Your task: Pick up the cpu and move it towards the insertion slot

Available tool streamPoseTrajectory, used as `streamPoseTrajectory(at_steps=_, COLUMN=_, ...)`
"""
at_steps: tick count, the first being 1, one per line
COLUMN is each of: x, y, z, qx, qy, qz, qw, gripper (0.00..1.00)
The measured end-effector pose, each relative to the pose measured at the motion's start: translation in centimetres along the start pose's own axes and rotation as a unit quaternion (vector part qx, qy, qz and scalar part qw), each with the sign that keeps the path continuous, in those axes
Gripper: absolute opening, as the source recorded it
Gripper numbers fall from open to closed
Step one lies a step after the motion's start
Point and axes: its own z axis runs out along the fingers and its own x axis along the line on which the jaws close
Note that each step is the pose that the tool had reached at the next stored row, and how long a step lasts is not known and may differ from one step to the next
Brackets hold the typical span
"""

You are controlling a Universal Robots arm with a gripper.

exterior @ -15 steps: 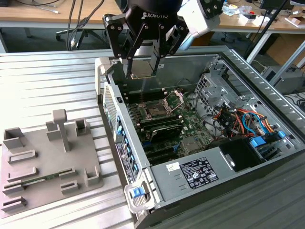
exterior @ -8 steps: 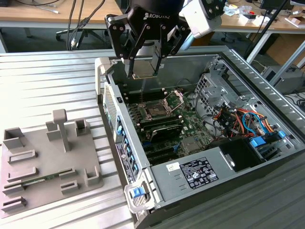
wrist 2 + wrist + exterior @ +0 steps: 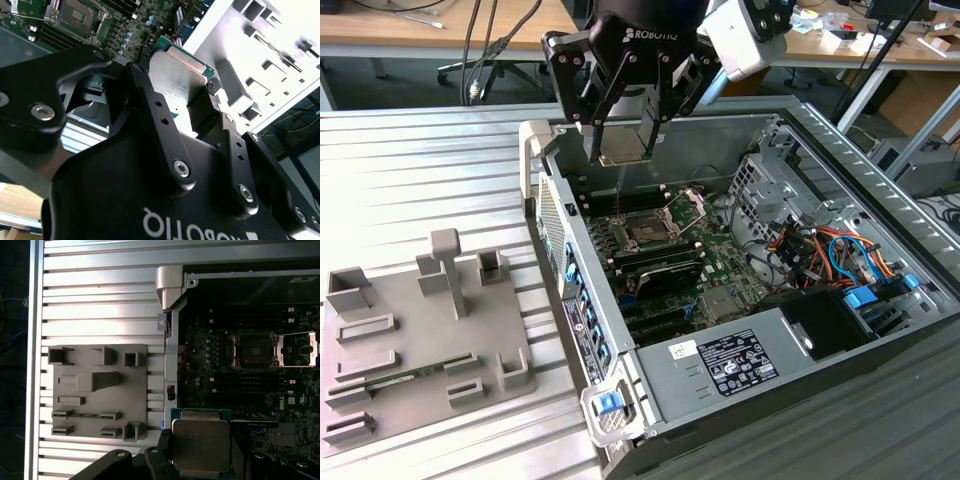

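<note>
The black claw [image 3: 625, 125] was clamped on the cpu [image 3: 623, 135], pinching the chip by two opposite edges between its fingers [image 3: 150, 107] so that the silvery metal top faced outward. In the exterior view it hung in the air above the open computer case [image 3: 800, 330], well clear of the motherboard [image 3: 715, 275] below. The insertion slot [image 3: 648, 228] lay on that board, its dark square socket bare and its hinged metal bracket [image 3: 687, 207] swung open just beside it. Both wrist views showed the chip's green edge and grey lid between the fingers [image 3: 200, 445]. The case lay on its side on the ribbed metal tabletop [image 3: 420, 170]. A grey plastic tray [image 3: 415, 345] sat near the tabletop's front edge, at the exterior view's left, apart from the case. White lettering marked the claw's body, and a printed label [image 3: 735, 362] was stuck on the power supply.
</note>
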Motion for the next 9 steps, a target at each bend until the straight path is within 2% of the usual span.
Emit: streamPoseTrajectory(at_steps=9, x=-0.16, y=-0.01, z=0.1, qx=0.0, qy=0.0, qz=0.0, qw=1.0, gripper=0.55)
